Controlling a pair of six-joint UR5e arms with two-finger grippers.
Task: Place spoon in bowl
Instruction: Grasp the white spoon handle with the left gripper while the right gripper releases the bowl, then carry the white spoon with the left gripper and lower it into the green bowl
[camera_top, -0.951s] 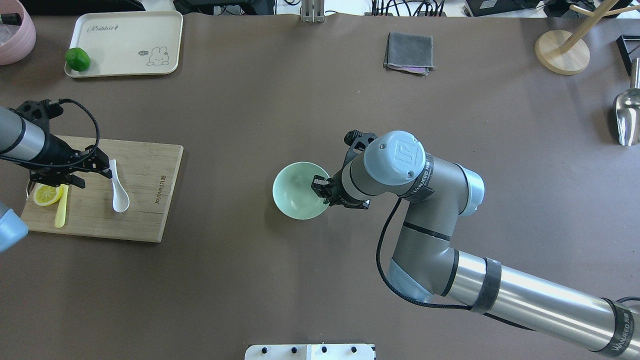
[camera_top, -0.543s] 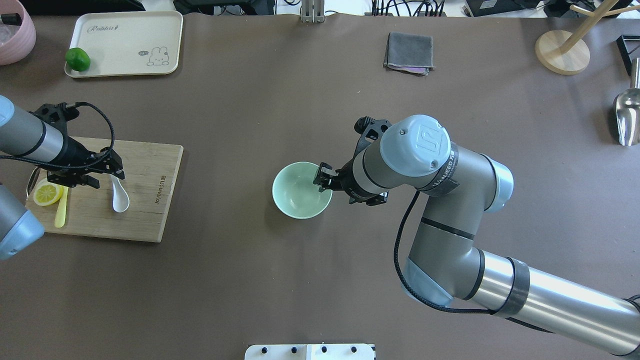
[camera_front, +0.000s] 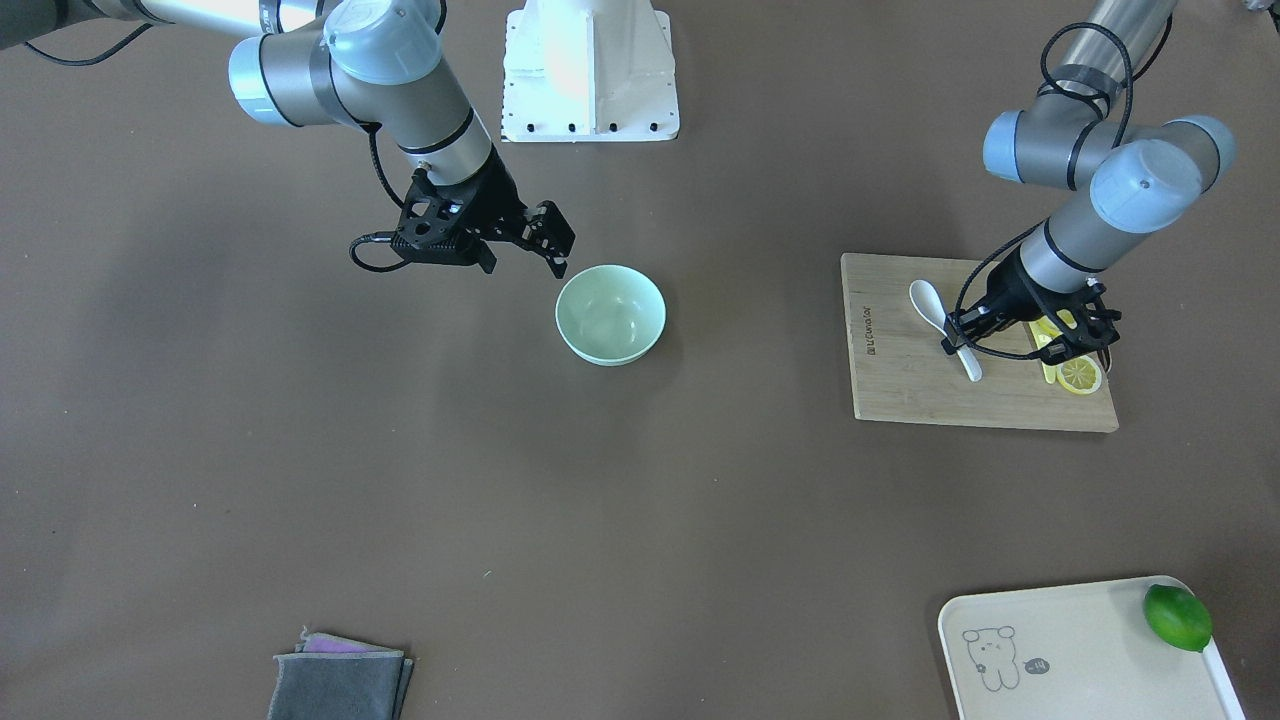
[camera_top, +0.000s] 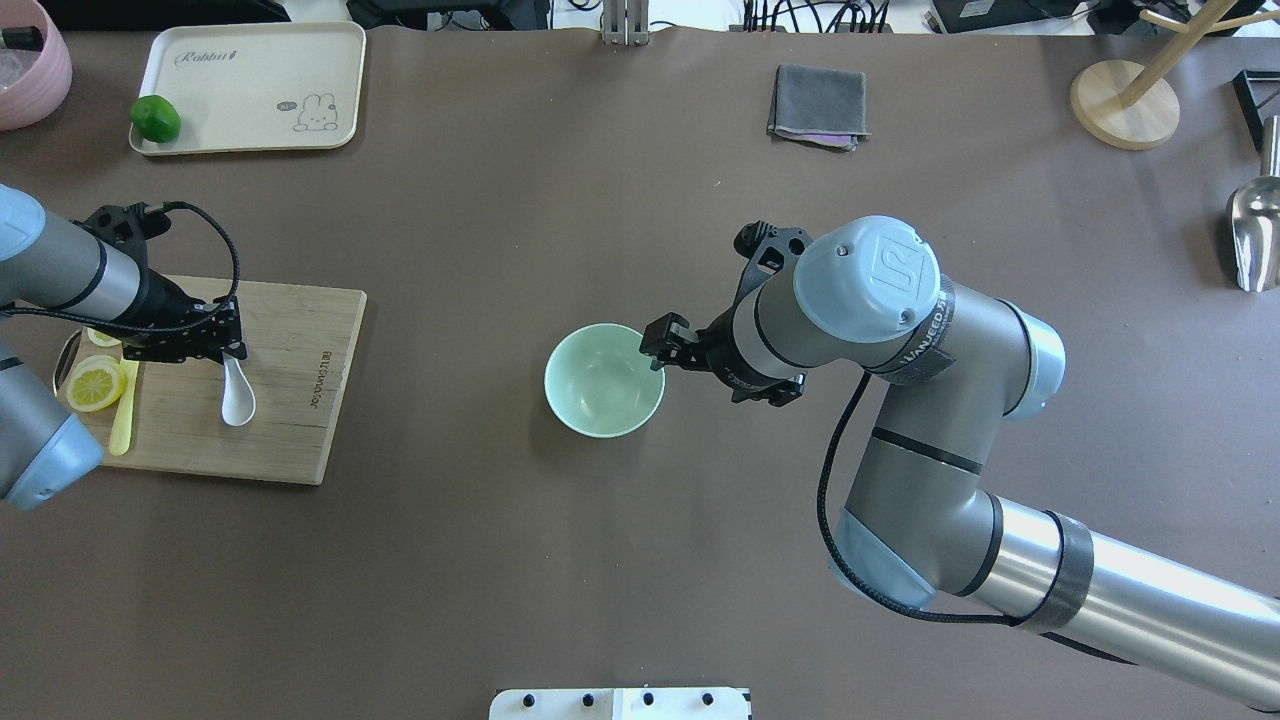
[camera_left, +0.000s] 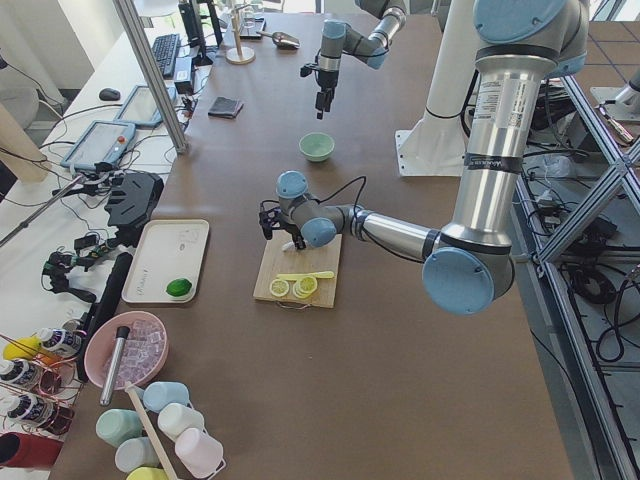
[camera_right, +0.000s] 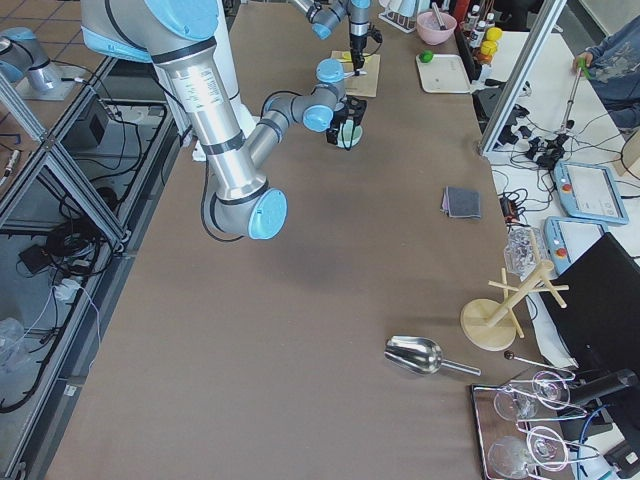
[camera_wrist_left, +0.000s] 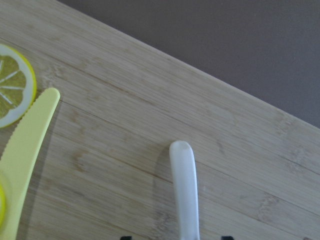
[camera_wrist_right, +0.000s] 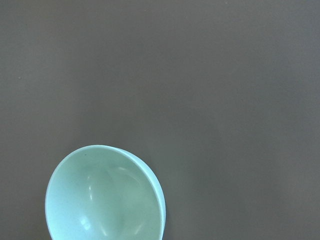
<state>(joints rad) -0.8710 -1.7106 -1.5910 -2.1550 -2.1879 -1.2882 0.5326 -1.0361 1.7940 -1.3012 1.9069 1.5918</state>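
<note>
The white spoon (camera_top: 239, 398) lies on the bamboo cutting board (camera_top: 290, 420), scoop toward the robot. My left gripper (camera_top: 229, 346) is closing, low over the spoon's handle, one finger on each side; the left wrist view shows the handle (camera_wrist_left: 185, 190) between the two tips. The spoon (camera_front: 938, 308) and left gripper (camera_front: 957, 346) also show in the front view. The mint-green bowl (camera_top: 603, 380) stands empty mid-table. My right gripper (camera_top: 663, 346) is open and empty, just right of the bowl's rim. The bowl shows in the right wrist view (camera_wrist_right: 105, 197).
A lemon slice (camera_top: 96, 383) and a yellow plastic knife (camera_top: 123, 428) lie on the board left of the spoon. A cream tray (camera_top: 260, 85) with a lime (camera_top: 155, 118) sits far left, a grey cloth (camera_top: 818, 103) far centre, and a metal scoop (camera_top: 1254, 235) at the right edge.
My left gripper moved right and lowered over the spoon's handle. My right gripper drew back to the right, off the bowl's rim. Bowl and spoon have not moved.
</note>
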